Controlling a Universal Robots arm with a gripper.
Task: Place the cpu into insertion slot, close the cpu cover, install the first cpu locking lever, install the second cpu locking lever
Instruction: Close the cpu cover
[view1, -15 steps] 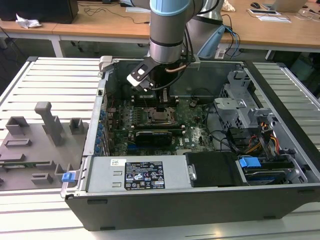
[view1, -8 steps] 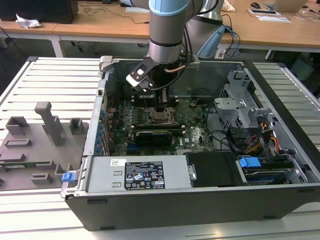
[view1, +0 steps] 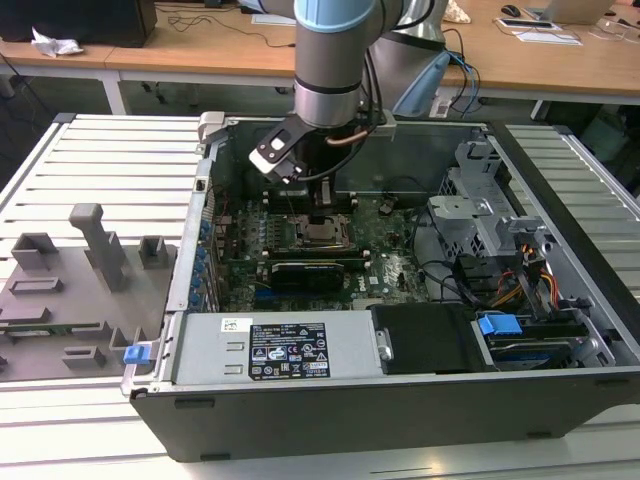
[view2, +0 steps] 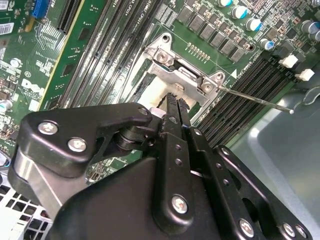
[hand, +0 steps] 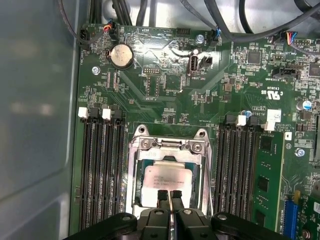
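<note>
The black two-fingered claw (hand: 169, 194) was closed, tips together, at the edge of the small square silver-topped cpu (hand: 167, 177), which lay in the silver-rimmed black insertion slot (hand: 134, 175) mid green motherboard (hand: 165, 100).

The jaws cover one edge of the cpu (hand: 165, 181).

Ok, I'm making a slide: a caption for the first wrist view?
Shut pincer at the edge of the cpu, seated in the insertion slot between memory slots.
</note>
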